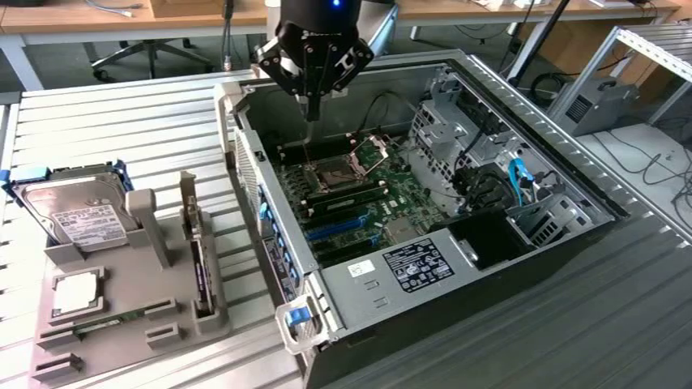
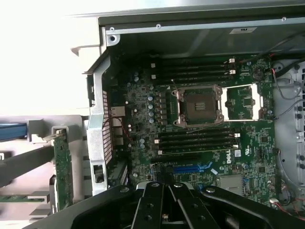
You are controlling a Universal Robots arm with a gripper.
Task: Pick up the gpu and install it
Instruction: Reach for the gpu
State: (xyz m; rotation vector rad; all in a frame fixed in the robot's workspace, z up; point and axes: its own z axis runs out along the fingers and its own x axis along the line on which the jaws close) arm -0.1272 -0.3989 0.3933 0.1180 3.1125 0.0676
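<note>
The gpu (image 1: 198, 259) stands on edge in a slot of the grey holder (image 1: 119, 300) at the exterior view's left, its pale bracket end pointing up. In the wrist view the gpu (image 2: 62, 167) shows as a green card beside the case wall. My gripper (image 1: 313, 109) hangs over the far end of the open computer case (image 1: 433, 275), above the motherboard (image 1: 368, 203), well away from the gpu. Its fingers are shut with nothing between them. In the wrist view my gripper (image 2: 164, 191) sits at the bottom edge.
The holder also carries a silver hard drive (image 1: 76, 215), a square processor chip (image 1: 76, 293) and a narrow green memory stick (image 1: 103, 324). The processor socket (image 2: 200, 105) stands open. Drive cages and cables (image 1: 487, 170) fill the case's right side. Desks and a chair stand behind.
</note>
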